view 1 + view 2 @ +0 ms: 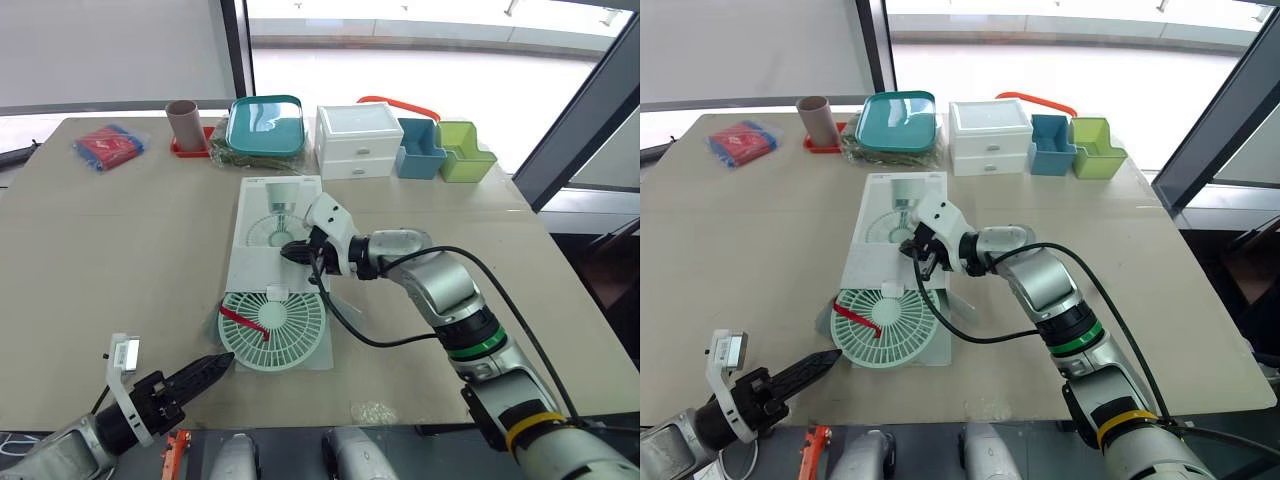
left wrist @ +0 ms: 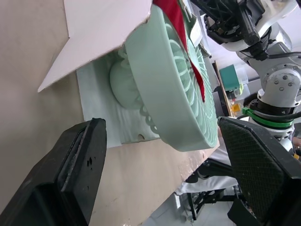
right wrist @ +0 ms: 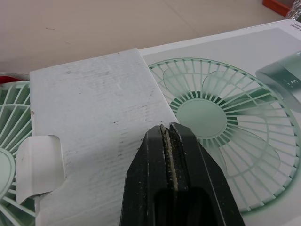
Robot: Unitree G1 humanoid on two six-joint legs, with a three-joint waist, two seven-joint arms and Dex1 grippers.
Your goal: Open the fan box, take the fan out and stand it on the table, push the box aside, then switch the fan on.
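Fan box [image 1: 258,215] flat near the middle of the surface [image 1: 110,260], near end open. Green fan [image 1: 275,325] poking out of that end, lying flat and face up, with a red strip [image 1: 243,322] across it. Back part tucked under the white flap [image 3: 94,117], so not all the way out.

Right fingers [image 3: 150,169] squeezed tight together, tip just over the flap; hard to tell if holding anything. Left fingers [image 2: 70,174] spread wide, holding nothing, pointing at the fan from just beside its near edge.

Done, by the look of it: opening the box. Half done: getting the fan out. Left to do: pull it free, stand it up, push the box away, switch it on.
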